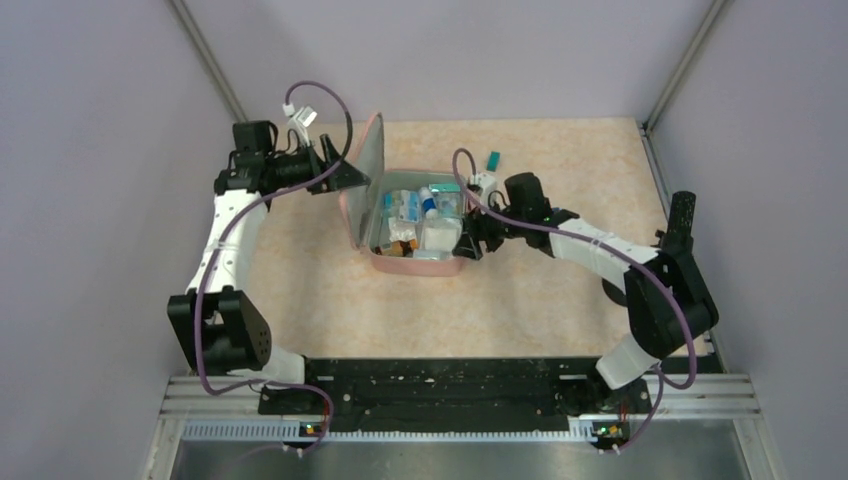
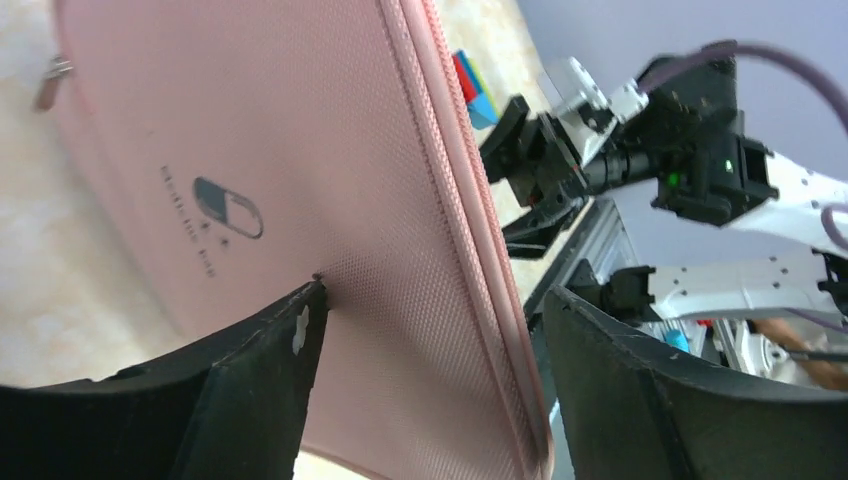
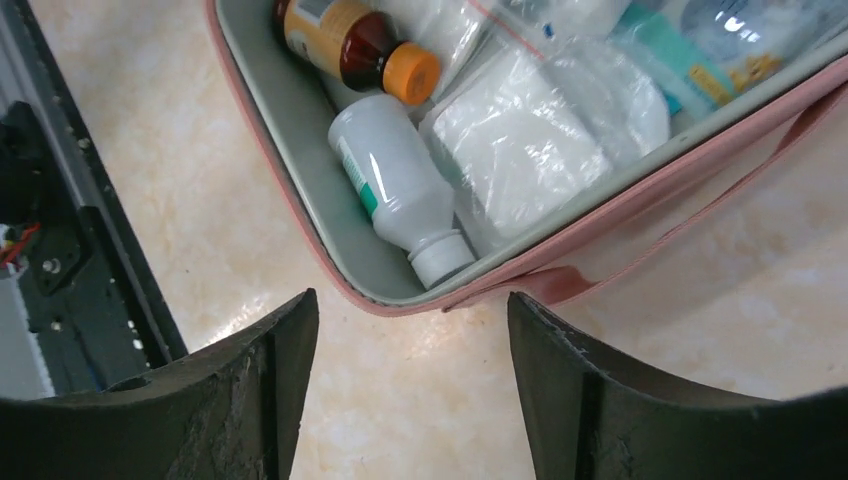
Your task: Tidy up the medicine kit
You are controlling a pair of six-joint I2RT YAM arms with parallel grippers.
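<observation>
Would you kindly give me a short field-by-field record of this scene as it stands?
Medicine kit: open on the table, lid raised on its left side
Contents: white bottle, brown bottle with orange cap, white bagged pad, other packets
Left gripper: open, fingers either side of the lid's edge
Right gripper: open, at the kit's near right corner, holding nothing
Outside the kit: small teal block on the table beyond it

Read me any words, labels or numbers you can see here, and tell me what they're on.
No text is legible.
On the lid of the medicine kit: a capsule logo with small print beside it, too blurred to read.
On the brown bottle: label blurred and cut off.
On the white bottle: green-edged label, print too small.
</observation>
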